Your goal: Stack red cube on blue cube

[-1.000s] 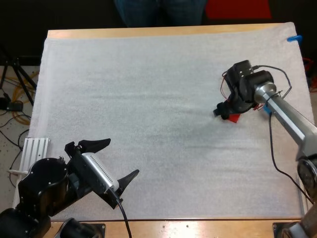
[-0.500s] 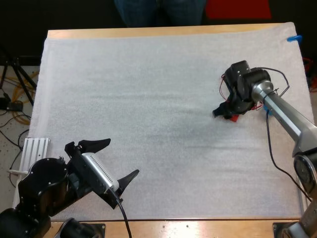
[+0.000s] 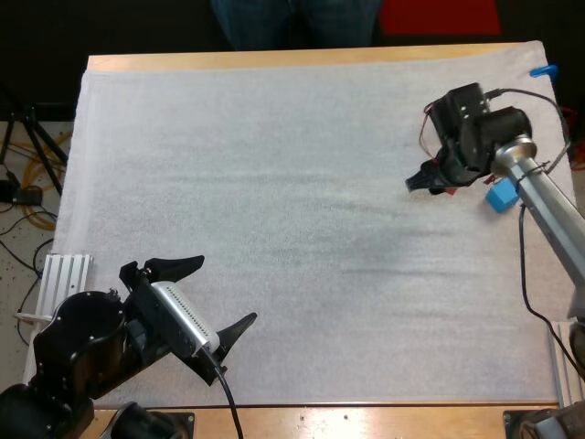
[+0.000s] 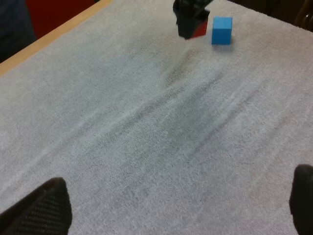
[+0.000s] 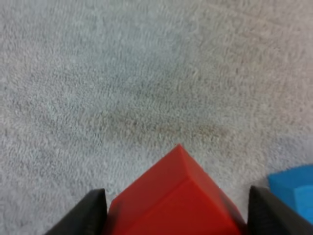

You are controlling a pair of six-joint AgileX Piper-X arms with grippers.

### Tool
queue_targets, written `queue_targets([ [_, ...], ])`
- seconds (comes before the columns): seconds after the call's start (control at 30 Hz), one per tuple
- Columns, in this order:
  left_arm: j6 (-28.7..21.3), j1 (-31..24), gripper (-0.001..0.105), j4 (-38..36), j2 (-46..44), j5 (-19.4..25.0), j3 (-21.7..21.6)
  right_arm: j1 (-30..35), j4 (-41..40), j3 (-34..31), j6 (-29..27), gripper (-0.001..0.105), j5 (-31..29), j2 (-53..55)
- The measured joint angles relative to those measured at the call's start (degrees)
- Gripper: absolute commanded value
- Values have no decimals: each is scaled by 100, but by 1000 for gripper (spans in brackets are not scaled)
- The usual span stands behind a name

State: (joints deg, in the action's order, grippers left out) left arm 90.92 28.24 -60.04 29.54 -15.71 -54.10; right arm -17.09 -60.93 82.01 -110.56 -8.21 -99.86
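HIGH VIEW
Mat: white mat [image 3: 274,165] covers most of the wooden table [image 3: 274,60].
Left gripper: left gripper [image 3: 228,289] hangs over the mat's near left part, its two fingers spread wide with nothing between them.
Right gripper: right gripper [image 3: 428,181] is over the far right part of the mat, pointing down; from here I cannot tell how its fingers stand.
Blue cube: blue cube [image 3: 501,195] sits on the mat just right of the right gripper, partly behind the arm.
Red cube: hidden under the right gripper.
Person: legs [image 3: 292,18] stand beyond the table's far edge.
Rack: a white ribbed rack [image 3: 69,274] lies off the mat's left edge.

LEFT WRIST VIEW
Left fingers: fingertips [image 4: 44,210] stand far apart, released, with bare mat [image 4: 156,127] between them.
Right gripper: the other arm's gripper [image 4: 190,19] is far off, just beside the blue cube.
Red cube: red cube [image 4: 199,29] shows under that gripper, close to the blue cube [image 4: 222,30] but not on top of it.
Cubes: well apart from the left gripper.

RIGHT WRIST VIEW
Right fingers: black fingers [image 5: 88,213] press on the red cube from both sides, so the pincer is grasping it.
Red cube: red cube [image 5: 181,196] sits between the fingers, one corner edge pointing ahead.
Blue cube: blue cube [image 5: 293,188] lies just beside the red cube, near one finger.
Mat: a faint dark patch [image 5: 156,125] lies ahead of the red cube.
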Motion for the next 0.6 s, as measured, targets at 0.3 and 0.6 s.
queue_targets([
  [0.3,0,0,87,0,0,0,0,892,-100,30,0,30,-23,48],
  [0.6,0,0,87,0,0,0,0,1460,-21,25,42,30,-23,-168],
])
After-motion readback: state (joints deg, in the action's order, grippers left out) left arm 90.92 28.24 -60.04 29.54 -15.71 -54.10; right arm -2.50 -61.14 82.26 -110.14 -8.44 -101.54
